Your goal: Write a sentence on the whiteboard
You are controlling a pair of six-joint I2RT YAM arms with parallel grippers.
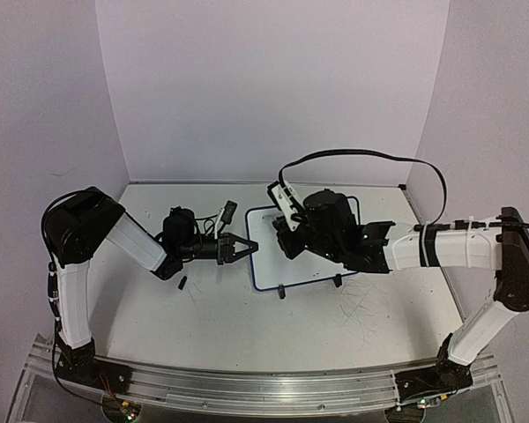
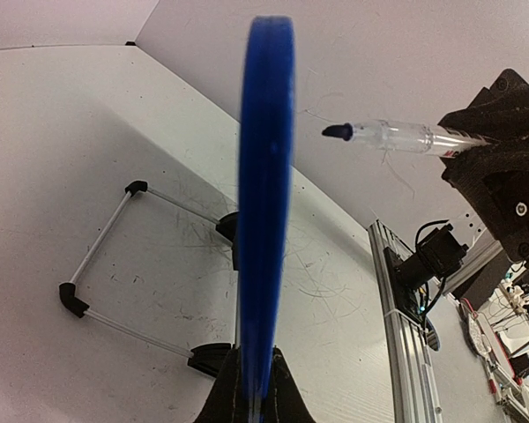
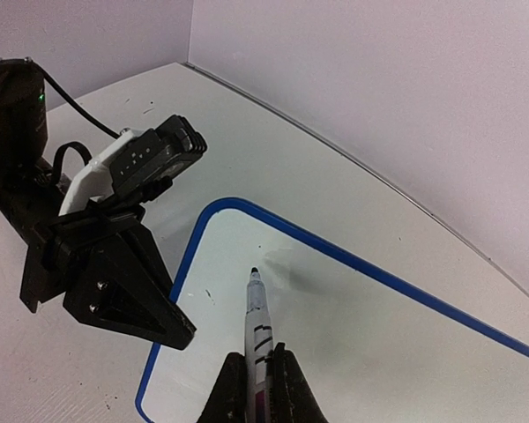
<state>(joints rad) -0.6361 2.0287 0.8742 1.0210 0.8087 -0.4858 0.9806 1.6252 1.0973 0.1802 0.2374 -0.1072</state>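
Your white tabletop (image 1: 247,339) carries the whiteboard (image 1: 278,269) near its middle, resting on small black feet (image 1: 282,293) and a wire stand (image 2: 106,256). Left of the board you'll see a small black piece (image 1: 182,283) lying loose. Thin dark scribble marks (image 1: 370,308) streak the tabletop in front of the board.

**Whiteboard caught dead edge-on**

The whiteboard (image 2: 264,203) is seen edge-on as a blurry blue strip, upright, pinched at the bottom by the left gripper (image 2: 256,389). Its wire stand (image 2: 100,238) is spread on the table (image 2: 88,115) to the left. A clear marker (image 2: 397,135) is held by the right gripper (image 2: 465,146), its dark tip apart from the frame.
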